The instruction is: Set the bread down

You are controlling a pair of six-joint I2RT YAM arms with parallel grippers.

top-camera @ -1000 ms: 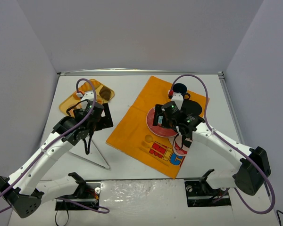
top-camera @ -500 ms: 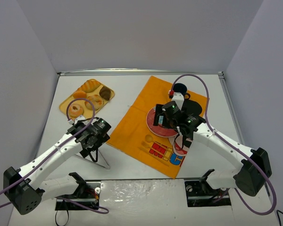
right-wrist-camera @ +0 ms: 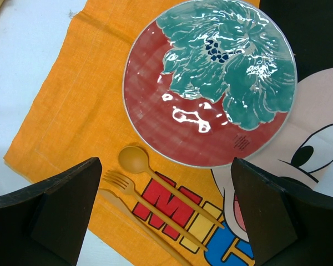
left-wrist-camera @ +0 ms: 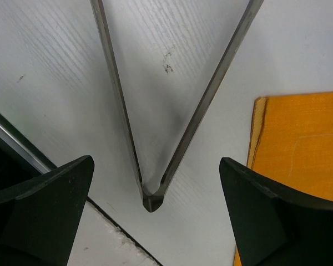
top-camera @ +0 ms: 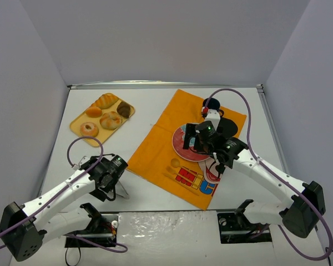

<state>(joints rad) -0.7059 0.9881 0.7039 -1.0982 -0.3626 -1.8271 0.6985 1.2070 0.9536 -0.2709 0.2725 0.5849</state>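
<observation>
Several breads [top-camera: 110, 119] lie on a yellow tray [top-camera: 76, 123] at the far left, among them a ring-shaped one [top-camera: 89, 129] and a dark one [top-camera: 124, 108]. A red and green plate [top-camera: 184, 148] sits bare on an orange placemat [top-camera: 155, 149]; it fills the top of the right wrist view [right-wrist-camera: 211, 83]. Metal tongs [left-wrist-camera: 150, 197] lie on the table, hinge toward me, between my left fingers. My left gripper [left-wrist-camera: 155, 216] is open over them, also seen from the top view [top-camera: 108, 180]. My right gripper [right-wrist-camera: 166, 216] is open and empty above the plate's near edge [top-camera: 198, 138].
An orange spoon [right-wrist-camera: 136, 160], fork [right-wrist-camera: 122, 183] and knife [right-wrist-camera: 150, 227] lie on the placemat in front of the plate. The placemat's left edge [left-wrist-camera: 261, 138] is just right of the tongs. The table's near edge [left-wrist-camera: 105, 221] runs under my left gripper.
</observation>
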